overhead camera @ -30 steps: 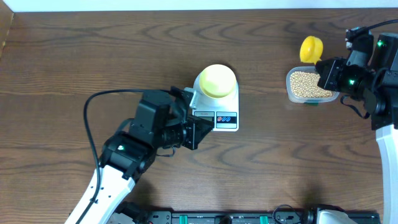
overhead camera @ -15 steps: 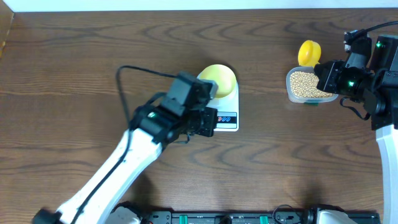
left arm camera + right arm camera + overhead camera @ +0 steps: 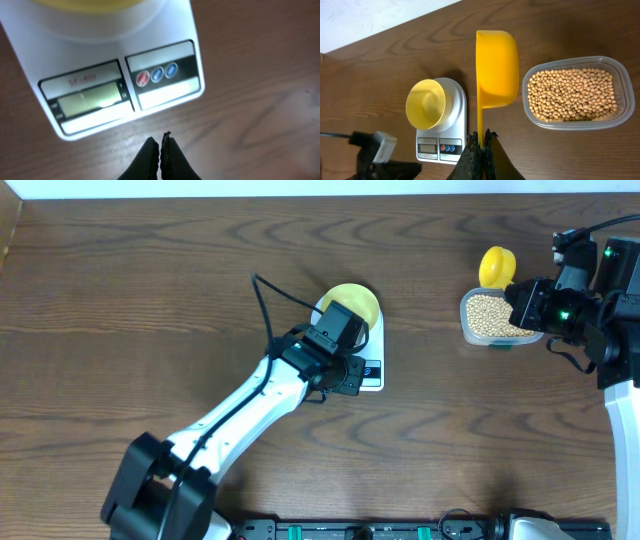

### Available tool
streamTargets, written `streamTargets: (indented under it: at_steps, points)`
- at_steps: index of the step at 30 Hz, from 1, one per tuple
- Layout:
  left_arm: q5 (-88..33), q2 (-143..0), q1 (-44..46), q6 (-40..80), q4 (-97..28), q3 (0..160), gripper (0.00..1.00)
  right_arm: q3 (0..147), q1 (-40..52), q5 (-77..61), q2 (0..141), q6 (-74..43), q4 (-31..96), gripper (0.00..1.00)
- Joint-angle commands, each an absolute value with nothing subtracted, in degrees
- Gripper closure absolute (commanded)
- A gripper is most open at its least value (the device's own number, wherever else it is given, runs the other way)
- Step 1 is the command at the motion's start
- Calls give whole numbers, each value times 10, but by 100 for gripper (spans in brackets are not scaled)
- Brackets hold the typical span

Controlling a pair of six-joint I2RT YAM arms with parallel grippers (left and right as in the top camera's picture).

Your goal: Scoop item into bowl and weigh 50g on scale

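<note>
Main change over the last second: the left arm lowered its gripper, so the left end effector [image 3: 160, 146] now hung just short of the front edge of the scale [image 3: 107, 52]. Its two dark fingers were pressed together with nothing between them — a poking shape, we judged, not a grasping one. We took that as a reach for the panel, likely to wake or zero the scale before any weighing. No contact yet; the tips were over bare wood-grain surface [image 3: 260, 100].

Just beyond the tips sat the scale's glossy white plastic body, rectangular with rounded corners. The display [image 3: 89, 99] was a pale greenish strip, with no digits we could read. Beside it were the buttons [image 3: 157, 74]: one red, two blue, small and round, in a dark band. Farther back the round platform carried the bowl [image 3: 425, 104], pale yellow, smooth and empty.

The far right barely changed. The right end effector [image 3: 481, 142] was clamped on the thin handle of the scoop [image 3: 496, 65], which was bright yellow hard plastic with a deep rounded cup, empty, held just beside the tub [image 3: 575, 125]. The tub was clear thin plastic, rounded-rectangular, holding the beans [image 3: 572, 92] — small, round, tan, dry-looking, a loose layer. All beans were in the tub; scooping had not begun, we judged.
</note>
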State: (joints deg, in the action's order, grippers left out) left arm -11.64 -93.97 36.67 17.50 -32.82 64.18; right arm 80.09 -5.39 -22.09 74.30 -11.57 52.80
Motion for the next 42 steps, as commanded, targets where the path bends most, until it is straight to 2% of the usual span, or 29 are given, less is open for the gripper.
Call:
streamTargets:
  at_steps: [1, 9, 15, 30, 42]
  points:
    - [-93, -970, 368, 164, -307, 631, 93, 808, -56, -220, 739, -119, 525, 99]
    - [-93, -1028, 368, 163, -240, 630, 93, 808, -56, -217, 739, -119, 524, 99]
    - [-57, -1029, 367, 161, -236, 628, 93, 808, -56, -211, 739, -119, 524, 99]
    - [-60, -1030, 371, 162, -152, 601, 93, 808, -56, -211, 739, -120, 521, 99]
    - [-57, -1039, 371, 162, -157, 601, 93, 808, -56, -211, 739, -120, 522, 99]
